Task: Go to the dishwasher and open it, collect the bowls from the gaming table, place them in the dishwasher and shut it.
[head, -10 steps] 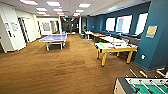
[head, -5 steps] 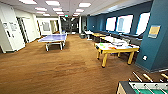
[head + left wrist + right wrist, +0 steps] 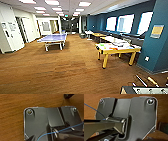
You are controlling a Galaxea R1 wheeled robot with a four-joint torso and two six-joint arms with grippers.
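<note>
Wood floor; gaming table bearing small items

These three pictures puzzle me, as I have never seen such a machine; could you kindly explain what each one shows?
They come from a wheeled robot with two arms, all taken at the same moment. The wide picture is from a camera high on the robot, looking forward and down over a games room with a wooden floor. A blue table-tennis table stands to the left. To the right is the yellow-legged gaming table with a white top; small coloured things lie on it, too blurred to name. At the lower right corner is the edge of a table-football table. The other two pictures come from cameras on the robot's wrists: the dark plates there are part of the robot, with the floor beneath. I cannot see anything held.
</note>
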